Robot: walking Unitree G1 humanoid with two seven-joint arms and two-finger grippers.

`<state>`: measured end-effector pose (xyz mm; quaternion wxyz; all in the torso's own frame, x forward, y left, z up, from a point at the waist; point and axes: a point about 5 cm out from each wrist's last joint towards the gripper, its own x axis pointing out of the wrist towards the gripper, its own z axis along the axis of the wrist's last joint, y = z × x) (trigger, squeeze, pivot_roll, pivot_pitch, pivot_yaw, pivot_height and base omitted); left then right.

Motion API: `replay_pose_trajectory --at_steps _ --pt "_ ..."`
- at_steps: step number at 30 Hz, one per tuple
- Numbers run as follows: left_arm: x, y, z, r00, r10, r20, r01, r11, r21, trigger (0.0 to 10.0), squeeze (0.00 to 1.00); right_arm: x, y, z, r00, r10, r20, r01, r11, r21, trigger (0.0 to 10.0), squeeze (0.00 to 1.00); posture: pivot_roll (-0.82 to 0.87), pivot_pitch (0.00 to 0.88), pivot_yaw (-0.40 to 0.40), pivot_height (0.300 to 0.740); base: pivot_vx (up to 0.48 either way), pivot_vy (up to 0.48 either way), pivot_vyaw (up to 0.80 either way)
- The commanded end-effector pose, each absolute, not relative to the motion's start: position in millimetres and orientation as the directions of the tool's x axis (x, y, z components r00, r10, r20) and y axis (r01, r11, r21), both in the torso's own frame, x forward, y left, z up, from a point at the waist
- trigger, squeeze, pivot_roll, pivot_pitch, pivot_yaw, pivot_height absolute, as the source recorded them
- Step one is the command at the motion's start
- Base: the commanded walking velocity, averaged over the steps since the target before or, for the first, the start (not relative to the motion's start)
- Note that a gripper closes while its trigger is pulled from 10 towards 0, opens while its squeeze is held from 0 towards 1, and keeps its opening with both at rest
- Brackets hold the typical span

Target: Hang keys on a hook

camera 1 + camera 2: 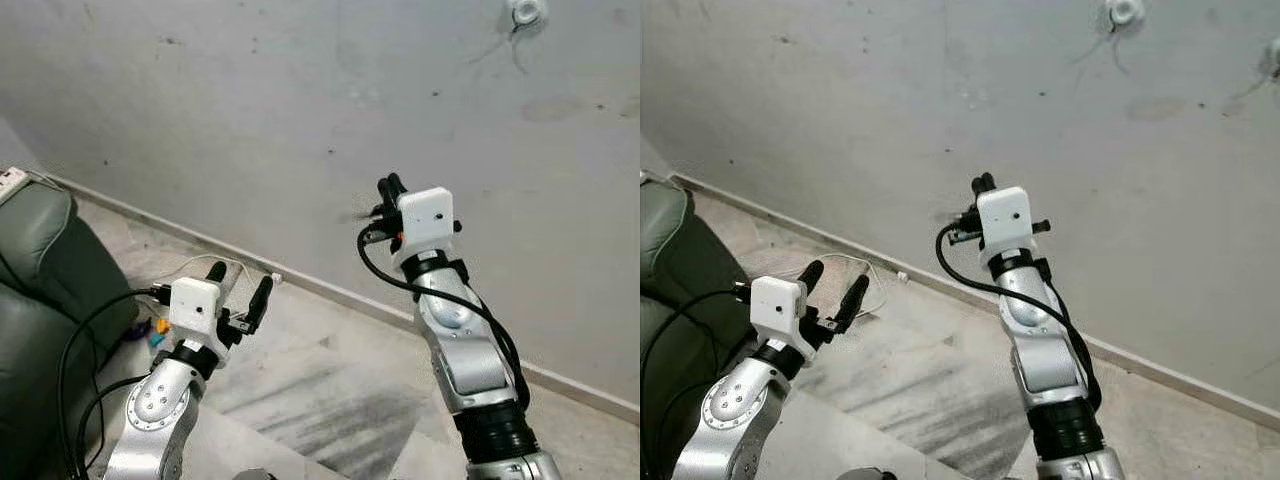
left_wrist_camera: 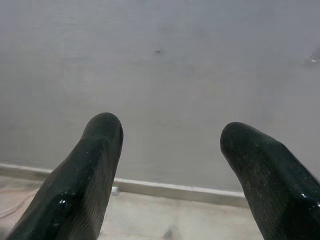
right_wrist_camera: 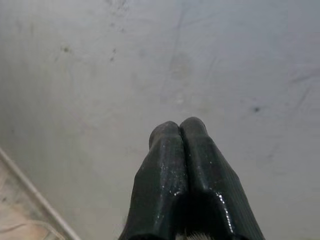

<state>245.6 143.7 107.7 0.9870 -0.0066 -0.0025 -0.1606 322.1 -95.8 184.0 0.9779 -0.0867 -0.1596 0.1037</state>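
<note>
Left eye view is showing the right gripper [image 1: 390,187] raised before the grey scuffed plaster wall [image 1: 250,120], its two black fingers [image 3: 182,165] pressing together with nothing visible between them. The small white round hook [image 1: 525,11] is sitting high on that wall, up and to the right of the gripper and well apart from it. The left gripper [image 1: 238,284] is hovering lower on the left over the pale marble floor [image 1: 300,390], fingers [image 2: 85,175] spread wide and empty. The keys cannot be made out. A dark green cushioned sofa [image 1: 35,290] is standing at the left edge.
</note>
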Motion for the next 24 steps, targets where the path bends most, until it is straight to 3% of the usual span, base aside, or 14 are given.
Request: replay_pose_trajectory --at_steps 1,24 --pt "243.5 138.9 108.3 0.942 -0.334 0.013 0.335 0.942 -0.025 10.0 0.0 321.5 -102.5 180.2 0.938 0.207 0.279 -0.156 0.969 -0.193 10.0 0.0 0.04 0.137 0.006 0.74 0.0 0.0 -0.79" --pt "249.7 136.2 112.4 0.951 -0.309 0.015 0.309 0.948 -0.074 10.0 0.0 319.3 -104.0 181.7 0.937 0.202 0.285 -0.149 0.969 -0.198 10.0 0.0 0.02 0.148 0.013 0.74 0.0 0.0 -0.79"
